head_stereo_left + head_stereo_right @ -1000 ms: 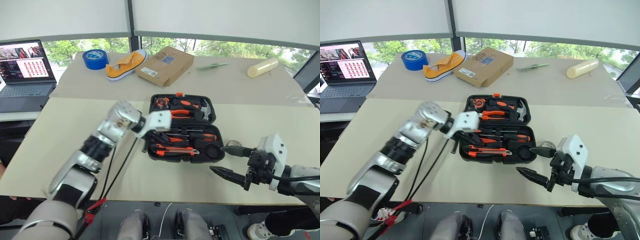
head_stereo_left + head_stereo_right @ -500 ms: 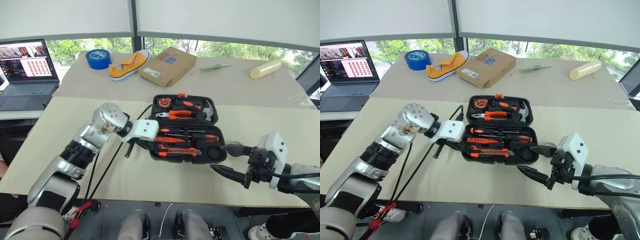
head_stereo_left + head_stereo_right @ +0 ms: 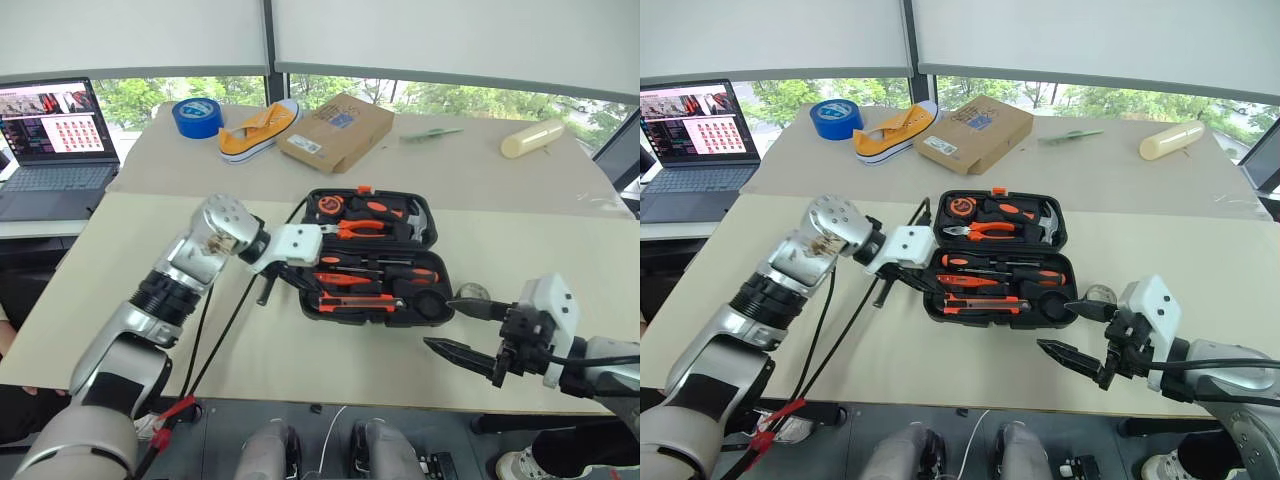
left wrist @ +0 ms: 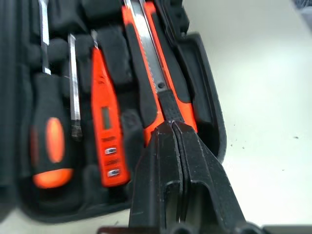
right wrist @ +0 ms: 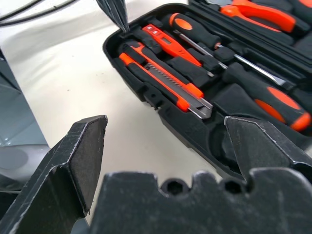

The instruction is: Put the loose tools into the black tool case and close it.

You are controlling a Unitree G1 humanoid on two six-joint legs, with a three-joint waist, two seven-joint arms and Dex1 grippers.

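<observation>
- Two pale tables are seen pushed together beneath a window with lowered blinds; the black tool case lies open on the nearer one and serves as the landmark.
- Inside the case, the two orange-and-black screwdrivers, the slim red tester screwdriver and the utility knife are seen seated in the moulded slots of the near half.
- A small tape roll is seen on the table just right of the case.
- Pliers, a hammer and a tape measure are held in the far half of the case.
- The left gripper is held over the near left corner of the case, its fingers pressed together and empty, their tips just above the knife's end.
- The right gripper is held near the case's near right corner, its fingers spread wide apart with nothing between them.
- Beyond the case, a cardboard box, a yellow shoe and a blue tape roll are seen on the far table.
- A laptop is seen well to the left of the case.
</observation>
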